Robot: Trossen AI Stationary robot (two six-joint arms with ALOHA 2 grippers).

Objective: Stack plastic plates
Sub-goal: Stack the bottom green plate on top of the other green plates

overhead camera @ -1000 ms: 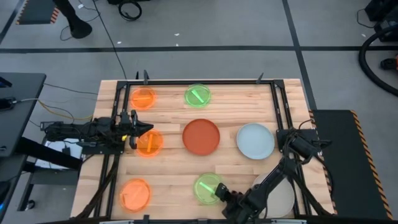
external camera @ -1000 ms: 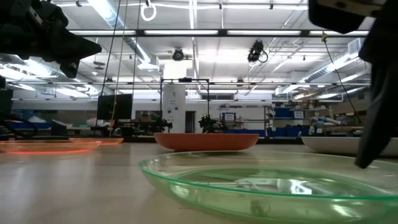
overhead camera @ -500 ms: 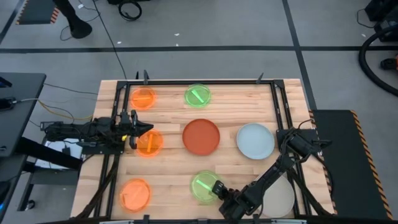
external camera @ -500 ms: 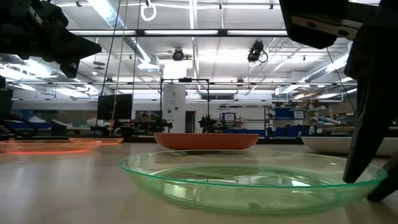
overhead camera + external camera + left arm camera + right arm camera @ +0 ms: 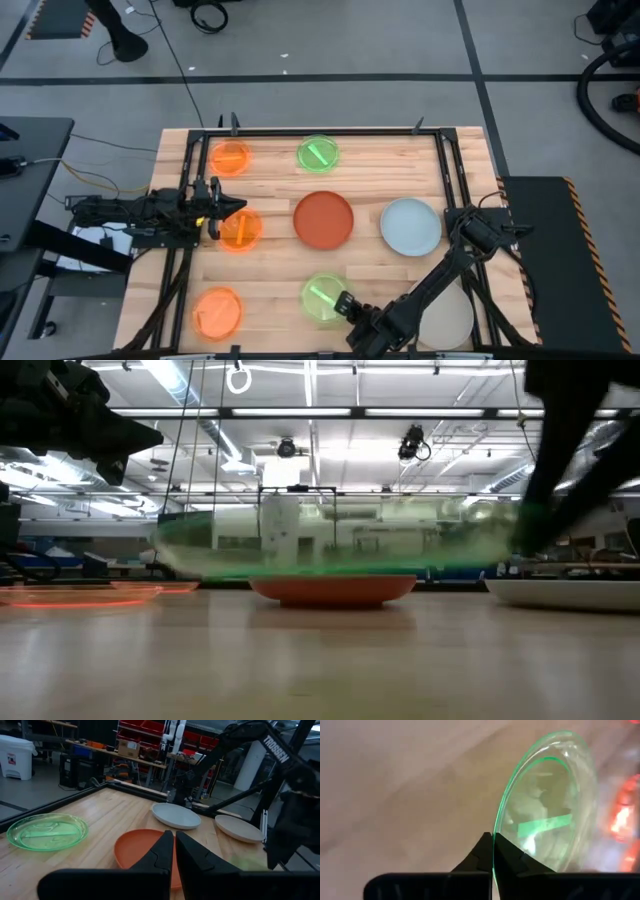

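Observation:
My right gripper (image 5: 346,306) is shut on a small translucent green plate (image 5: 322,298) near the table's front edge; in the low view this plate (image 5: 340,545) hangs blurred above the table. A second green plate (image 5: 318,152) and an orange one (image 5: 230,157) lie at the back. A large red-orange plate (image 5: 323,219) lies in the middle, with a pale blue one (image 5: 410,226) to its right and a beige one (image 5: 448,320) at the front right. My left gripper (image 5: 228,209) hovers shut at the left, at the edge of an orange plate (image 5: 241,230), touching nothing. My right gripper pinches the green plate's rim (image 5: 495,831) between its two fingers, one on each face, on the plate's right side. The fingers come from the table's right. The plate is lifted clear of the table and is roughly level in the low view.
A third orange plate (image 5: 217,312) lies at the front left. A black metal frame (image 5: 330,131) runs round the tabletop. Bare wood lies between the red-orange plate and the held green plate.
My right gripper has moved toward the table's left edge and shut on the green plate's rim. The plate first slid a little leftward along the table, then rose clear of it.

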